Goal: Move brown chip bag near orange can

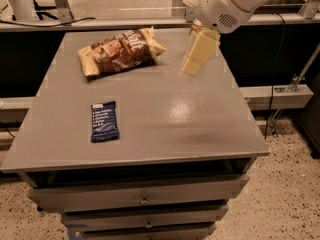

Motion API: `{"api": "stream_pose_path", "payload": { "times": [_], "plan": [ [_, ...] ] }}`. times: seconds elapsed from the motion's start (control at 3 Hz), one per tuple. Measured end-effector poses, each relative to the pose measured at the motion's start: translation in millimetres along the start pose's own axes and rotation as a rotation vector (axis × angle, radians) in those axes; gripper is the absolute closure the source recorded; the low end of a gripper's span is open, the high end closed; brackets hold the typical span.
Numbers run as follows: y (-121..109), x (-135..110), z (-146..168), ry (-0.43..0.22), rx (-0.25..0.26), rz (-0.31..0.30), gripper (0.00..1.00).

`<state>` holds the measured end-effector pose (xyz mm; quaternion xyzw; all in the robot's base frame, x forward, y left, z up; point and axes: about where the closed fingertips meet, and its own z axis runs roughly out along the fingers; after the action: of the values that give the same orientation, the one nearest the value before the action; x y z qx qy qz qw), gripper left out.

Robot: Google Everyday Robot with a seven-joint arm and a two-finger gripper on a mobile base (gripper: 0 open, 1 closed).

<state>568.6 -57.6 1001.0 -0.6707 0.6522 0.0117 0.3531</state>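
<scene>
The brown chip bag point(120, 51) lies flat at the back left of the grey table point(175, 119), dark brown in the middle with cream ends. My gripper point(191, 66) is cream-coloured and hangs from the white arm point(225, 4) over the back right of the table, to the right of the bag and apart from it. It holds nothing that I can see. The orange can is hidden behind the gripper and arm.
A small flat dark blue bar wrapper point(104, 121) lies on the left front part of the table. Drawers point(145, 200) sit under the tabletop. A rail and counter edge point(125, 23) run behind the table. Speckled floor lies to the right.
</scene>
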Motion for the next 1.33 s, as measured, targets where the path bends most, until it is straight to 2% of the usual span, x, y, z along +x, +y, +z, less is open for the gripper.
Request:
{"api": "stream_pose_path", "payload": {
  "times": [0.33, 0.67, 1.0, 1.33],
  "plan": [
    [-3, -1, 0, -0.022, 0.014, -0.001, 0.0],
    [-17, -12, 38, -0.093, 0.033, 0.026, 0.0],
    [-61, -28, 88, -0.174, 0.114, 0.067, 0.0],
    [-102, -44, 132, -0.226, 0.163, 0.089, 0.0]
  ]
}}
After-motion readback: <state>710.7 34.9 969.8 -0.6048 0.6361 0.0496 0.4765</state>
